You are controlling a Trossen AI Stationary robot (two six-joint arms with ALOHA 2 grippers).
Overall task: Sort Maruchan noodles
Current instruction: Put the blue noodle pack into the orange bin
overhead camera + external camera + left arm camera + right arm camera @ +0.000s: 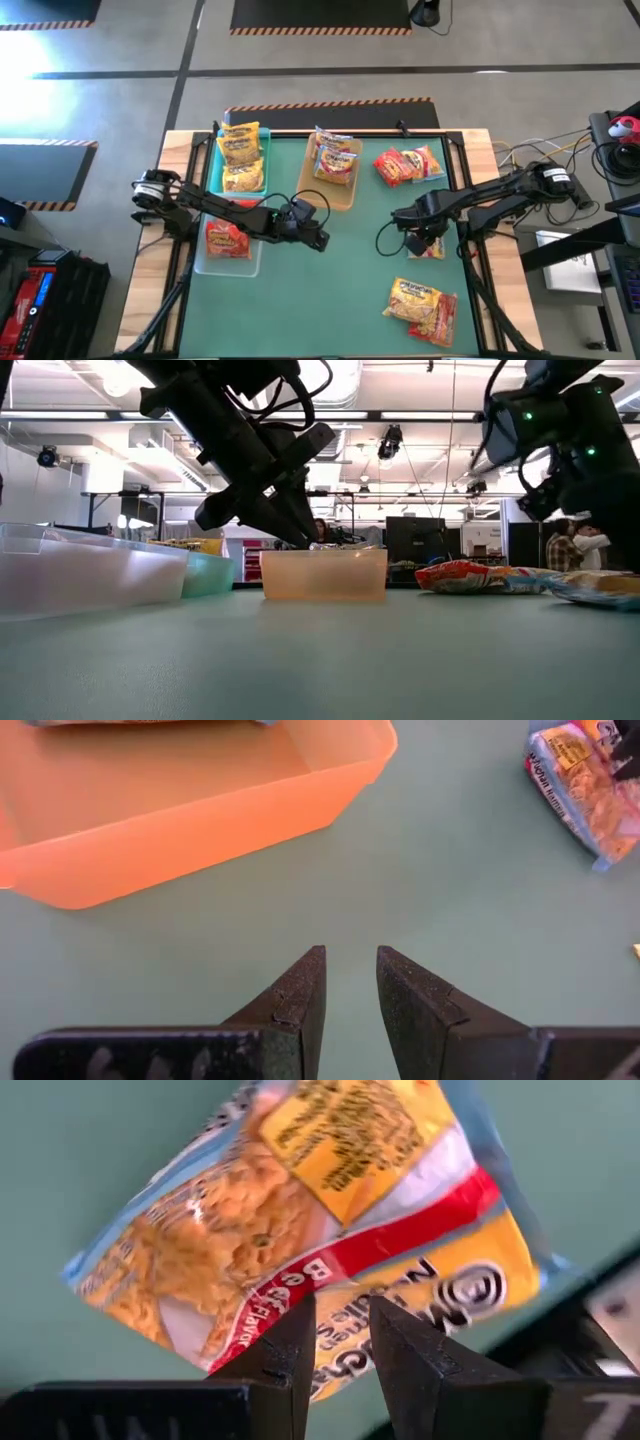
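Observation:
Maruchan noodle packets lie in several places. Yellow ones are in the teal tray (240, 160), some are in the tan tray (335, 165), and a red one is in the clear tray (228, 245). Red packets (408, 165) lie at the far right of the mat, and a small pile (422, 305) lies near the front. My right gripper (340, 1320) points straight down at a yellow-and-red packet (330, 1210) near the right edge (430, 250). My left gripper (350, 970) hovers narrowly open and empty over the mat's middle (322, 240). My right gripper points down over the packet's printed face by its red band (400, 1250). Whether the fingertips touch the packet I cannot tell.
The tan tray (200, 810) stands just beyond my left gripper. The table's dark frame (590, 1330) runs close beside the packet at my right gripper. Bare green mat (350, 290) stretches between the arms and toward the near edge.

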